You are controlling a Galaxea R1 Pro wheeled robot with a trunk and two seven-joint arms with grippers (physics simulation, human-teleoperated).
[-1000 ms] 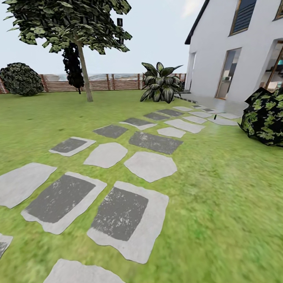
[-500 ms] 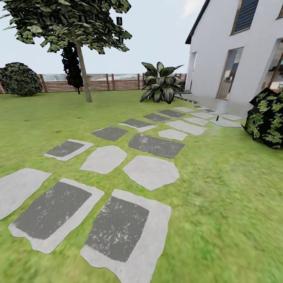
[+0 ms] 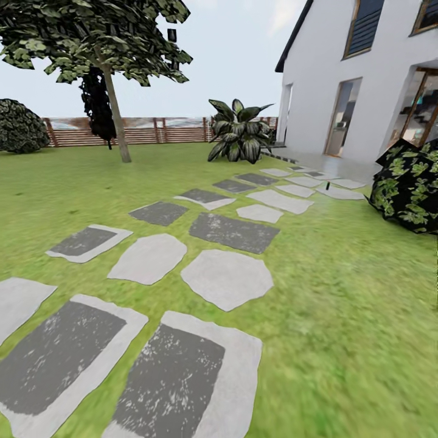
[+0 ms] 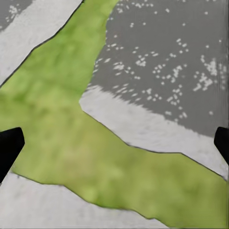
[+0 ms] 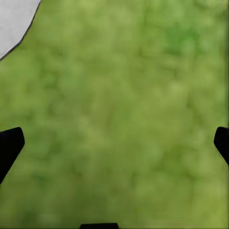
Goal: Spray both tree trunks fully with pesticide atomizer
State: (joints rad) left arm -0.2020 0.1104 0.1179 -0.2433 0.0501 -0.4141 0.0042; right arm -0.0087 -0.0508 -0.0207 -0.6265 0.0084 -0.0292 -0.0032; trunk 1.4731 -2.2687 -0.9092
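Lawn point(image 3: 340, 316), wide and green, runs back to a brown horizontal-slat wooden fence point(image 3: 158, 130) at the far edge of the garden. Path of flat grey stepping stones point(image 3: 226, 278), some with darker rectangular centres, crosses the grass from the near left toward a white two-storey house point(image 3: 365, 79) at the right. One tall tree point(image 3: 97, 36) with a leafy dark-green crown stands at the far left of the head view; its slim pale grey-brown trunk point(image 3: 115, 115) rises from the grass just in front of the fence. Beside it, a black cone-shaped cypress point(image 3: 97, 103). Round dark bush point(image 3: 21, 126) at the far left edge. Broad-leaved variegated plant point(image 3: 237, 131) near the house corner. Dark leafy shrub point(image 3: 410, 185) at the right edge. Small dark upright object point(image 3: 327, 186) on the stones near the house, possibly the atomizer, too small to tell.

Left tool point(image 4: 114, 143): black fingertips point(image 4: 9, 145) at opposite frame edges, spread wide, nothing between them; below it, grass between stone slabs. Right tool point(image 5: 114, 143): fingertips point(image 5: 9, 143) likewise wide apart, empty, above plain grass with a stone corner point(image 5: 14, 21).
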